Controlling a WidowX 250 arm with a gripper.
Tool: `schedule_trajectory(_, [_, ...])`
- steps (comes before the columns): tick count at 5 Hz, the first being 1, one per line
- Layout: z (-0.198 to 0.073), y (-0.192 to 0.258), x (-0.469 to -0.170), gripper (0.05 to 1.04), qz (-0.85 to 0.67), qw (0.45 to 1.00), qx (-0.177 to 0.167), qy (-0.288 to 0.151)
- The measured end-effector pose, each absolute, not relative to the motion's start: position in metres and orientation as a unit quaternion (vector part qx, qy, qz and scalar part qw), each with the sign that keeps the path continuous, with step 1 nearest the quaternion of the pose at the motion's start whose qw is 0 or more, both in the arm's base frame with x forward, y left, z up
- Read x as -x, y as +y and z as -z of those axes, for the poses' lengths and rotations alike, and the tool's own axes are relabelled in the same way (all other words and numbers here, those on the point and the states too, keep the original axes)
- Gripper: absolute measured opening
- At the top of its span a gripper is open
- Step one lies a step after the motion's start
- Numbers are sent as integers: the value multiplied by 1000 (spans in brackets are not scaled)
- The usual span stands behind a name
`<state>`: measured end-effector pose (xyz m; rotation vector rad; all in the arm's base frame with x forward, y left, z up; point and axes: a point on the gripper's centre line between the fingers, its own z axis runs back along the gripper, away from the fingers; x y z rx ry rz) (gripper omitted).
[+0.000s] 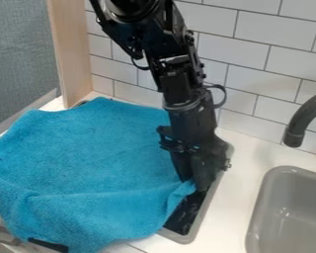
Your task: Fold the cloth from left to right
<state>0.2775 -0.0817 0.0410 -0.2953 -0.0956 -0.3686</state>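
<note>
The gripper [194,186] hangs down at the cloth's right edge, over a dark, grey-rimmed stove or tray. Its fingers are shut on a bit of that edge, drawn into a small peak with creases running left from it. The blue cloth [88,158] lies spread over the left half of the counter, covering most of the dark surface. Its front part sags over the counter's front edge in loose folds.
The dark surface's grey rim [210,205] shows right of the cloth. Farther right are a grey sink [289,217] and a dark faucet [305,116]. A wooden panel [73,49] stands at the back left, before a white tiled wall [253,74].
</note>
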Motion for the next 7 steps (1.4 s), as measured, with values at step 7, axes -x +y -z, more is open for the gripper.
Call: schedule_trajectory(7, [-127,-59,-266,999,220,967,99,-79])
